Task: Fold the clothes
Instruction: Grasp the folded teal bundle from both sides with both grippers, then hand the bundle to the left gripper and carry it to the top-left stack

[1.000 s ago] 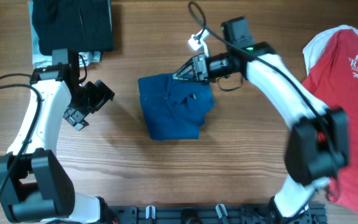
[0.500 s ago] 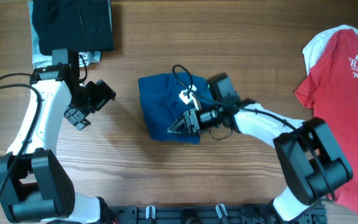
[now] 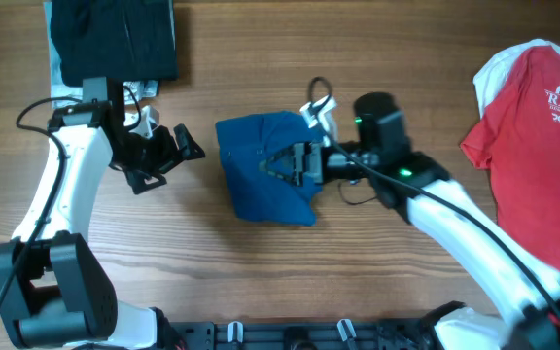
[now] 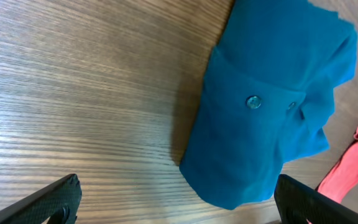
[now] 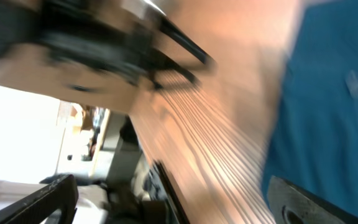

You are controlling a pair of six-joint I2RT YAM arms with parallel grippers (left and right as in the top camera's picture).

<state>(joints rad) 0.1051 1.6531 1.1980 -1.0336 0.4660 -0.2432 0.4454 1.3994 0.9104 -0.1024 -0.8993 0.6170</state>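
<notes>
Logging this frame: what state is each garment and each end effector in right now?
dark blue shirt: folded into a compact bundle with uneven edges, in the middle of the table.
red T-shirt: unfolded, lying flat at the right, partly out of frame.
dark garment: folded, at the top left.
left end effector: open, empty, left of the blue shirt.
right end effector: open, over the blue shirt, gripping nothing.

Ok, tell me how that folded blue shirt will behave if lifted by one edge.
The blue shirt will probably droop and unfold: soft cloth in loose layers. Likely light, lying thin. Pushed, the wrinkled cloth may bunch, not slide.
</notes>
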